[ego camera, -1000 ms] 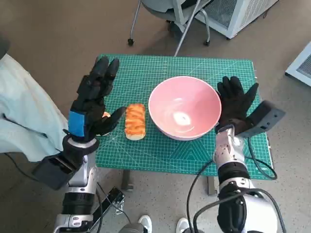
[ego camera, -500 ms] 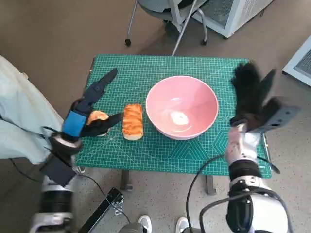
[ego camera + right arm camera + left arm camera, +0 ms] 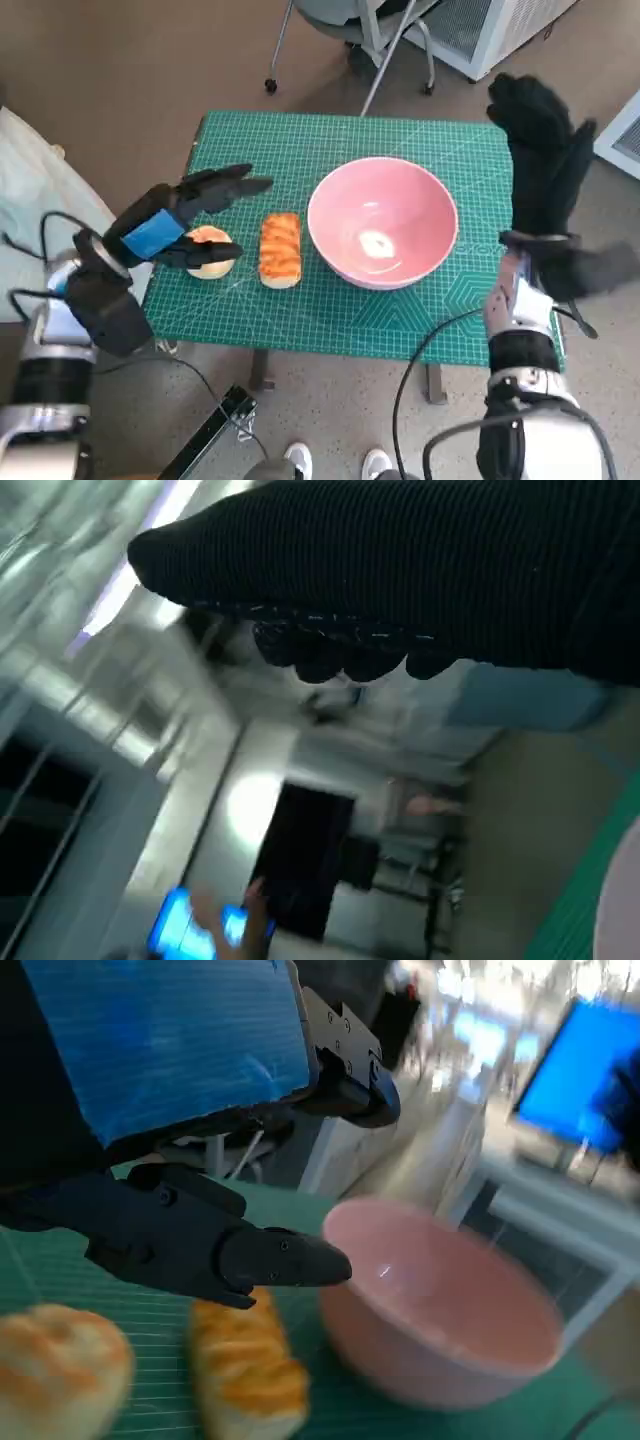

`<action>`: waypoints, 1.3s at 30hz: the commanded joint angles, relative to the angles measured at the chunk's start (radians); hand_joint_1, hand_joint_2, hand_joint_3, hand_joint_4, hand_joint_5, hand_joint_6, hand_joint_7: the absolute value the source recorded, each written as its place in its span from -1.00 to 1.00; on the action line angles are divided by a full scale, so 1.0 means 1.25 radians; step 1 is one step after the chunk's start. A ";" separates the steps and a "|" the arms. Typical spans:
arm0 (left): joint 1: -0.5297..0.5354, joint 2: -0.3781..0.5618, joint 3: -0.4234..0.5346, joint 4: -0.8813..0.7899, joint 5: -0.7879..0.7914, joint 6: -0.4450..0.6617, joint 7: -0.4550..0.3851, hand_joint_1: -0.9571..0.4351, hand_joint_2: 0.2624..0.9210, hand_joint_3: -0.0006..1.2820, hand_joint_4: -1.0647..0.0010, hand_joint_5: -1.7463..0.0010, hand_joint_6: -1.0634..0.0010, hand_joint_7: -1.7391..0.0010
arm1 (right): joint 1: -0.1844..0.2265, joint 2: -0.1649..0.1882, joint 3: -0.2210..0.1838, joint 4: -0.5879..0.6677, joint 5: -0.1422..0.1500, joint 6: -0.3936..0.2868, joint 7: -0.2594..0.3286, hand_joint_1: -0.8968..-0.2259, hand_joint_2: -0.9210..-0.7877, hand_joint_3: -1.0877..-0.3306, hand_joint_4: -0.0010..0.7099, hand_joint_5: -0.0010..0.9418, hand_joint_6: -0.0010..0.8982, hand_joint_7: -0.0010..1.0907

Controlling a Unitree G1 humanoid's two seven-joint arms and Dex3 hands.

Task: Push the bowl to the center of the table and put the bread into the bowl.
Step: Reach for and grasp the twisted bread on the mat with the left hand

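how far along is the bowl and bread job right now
The pink bowl sits near the middle of the green cutting mat, so the push looks done. The left hand, empty, hovers beside the long glazed bread; the right hand is raised. Both breads are on the mat; the bowl is empty.

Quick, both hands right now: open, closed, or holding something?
Left hand: open, fingers spread above the round bread, holding nothing.
Right hand: open, raised beside the bowl, holding nothing.

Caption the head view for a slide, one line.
Left hand open above a round bun, long bread beside the empty pink bowl; right hand raised off the green mat.
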 commanded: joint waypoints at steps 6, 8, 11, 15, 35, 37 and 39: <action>-0.113 0.040 -0.107 0.120 0.199 -0.101 0.084 0.22 0.99 -0.94 0.10 0.98 0.03 0.71 | 0.069 0.001 0.019 -0.092 0.057 -0.019 0.074 -0.10 -1.00 -0.19 0.03 -0.96 -0.79 0.37; -0.133 0.045 -0.133 0.143 0.248 -0.115 0.116 0.24 0.99 -0.96 0.09 0.99 0.02 0.72 | 0.077 0.001 0.022 -0.105 0.056 -0.021 0.069 -0.11 -1.00 -0.19 0.03 -0.96 -0.79 0.38; -0.161 0.049 -0.176 0.170 0.326 -0.130 0.170 0.26 0.97 -0.98 0.09 0.99 -0.01 0.76 | 0.088 0.001 0.026 -0.122 0.060 -0.017 0.068 -0.12 -1.00 -0.18 0.03 -0.96 -0.80 0.38; -0.195 0.048 -0.232 0.198 0.416 -0.140 0.234 0.27 0.93 -0.99 0.09 1.00 -0.02 0.80 | 0.100 0.003 0.032 -0.140 0.067 -0.006 0.065 -0.13 -1.00 -0.19 0.03 -0.96 -0.81 0.39; -0.296 -0.002 -0.424 0.358 0.583 -0.149 0.397 0.24 0.79 -1.00 0.12 1.00 0.02 0.90 | 0.144 -0.004 0.052 -0.194 0.040 -0.010 0.009 -0.09 -1.00 -0.22 0.02 -0.98 -0.86 0.48; -0.299 -0.007 -0.439 0.369 0.590 -0.147 0.412 0.24 0.77 -1.00 0.12 1.00 0.01 0.91 | 0.146 -0.005 0.054 -0.197 0.038 -0.012 0.006 -0.10 -1.00 -0.23 0.02 -0.98 -0.87 0.48; -0.302 -0.013 -0.454 0.380 0.598 -0.144 0.427 0.23 0.76 -1.00 0.12 1.00 0.00 0.91 | 0.147 -0.006 0.055 -0.198 0.036 -0.013 0.003 -0.10 -1.00 -0.23 0.02 -0.98 -0.87 0.49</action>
